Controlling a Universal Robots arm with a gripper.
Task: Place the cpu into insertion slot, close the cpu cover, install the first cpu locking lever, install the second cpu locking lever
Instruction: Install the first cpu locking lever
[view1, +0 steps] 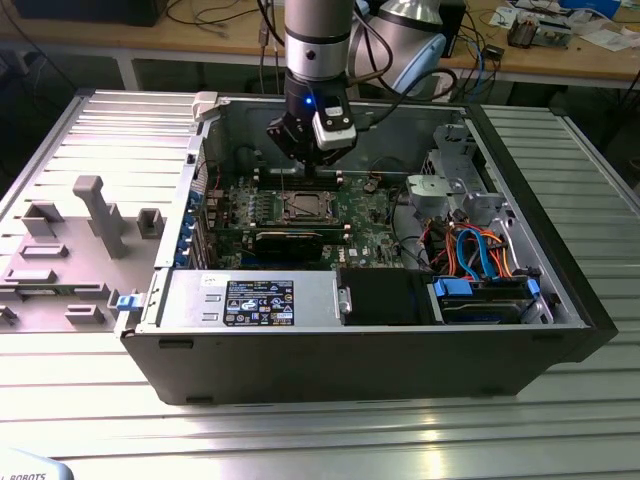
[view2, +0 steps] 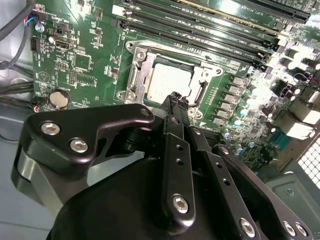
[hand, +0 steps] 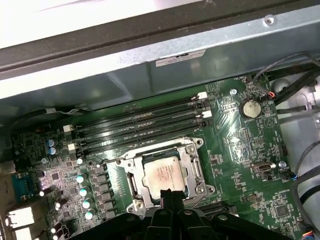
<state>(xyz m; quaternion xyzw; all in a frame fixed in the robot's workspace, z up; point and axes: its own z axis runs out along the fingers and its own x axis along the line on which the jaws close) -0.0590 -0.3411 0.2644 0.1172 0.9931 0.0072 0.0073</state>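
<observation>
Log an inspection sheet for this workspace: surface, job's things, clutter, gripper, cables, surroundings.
Surface: slatted metal table carrying an open PC case.
Job's things: cpu sits in the insertion slot; cpu cover lies down around it; lever state can't be told.
Clutter: grey fixture tray on the table at the exterior view's left.
Gripper: gripper shut, tips at the slot's edge.
Cables: orange and blue cables inside the case.
Surroundings: wooden bench behind.

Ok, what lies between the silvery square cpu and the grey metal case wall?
In the first wrist view, long black memory slots run side by side between the cpu and the case wall.
</observation>
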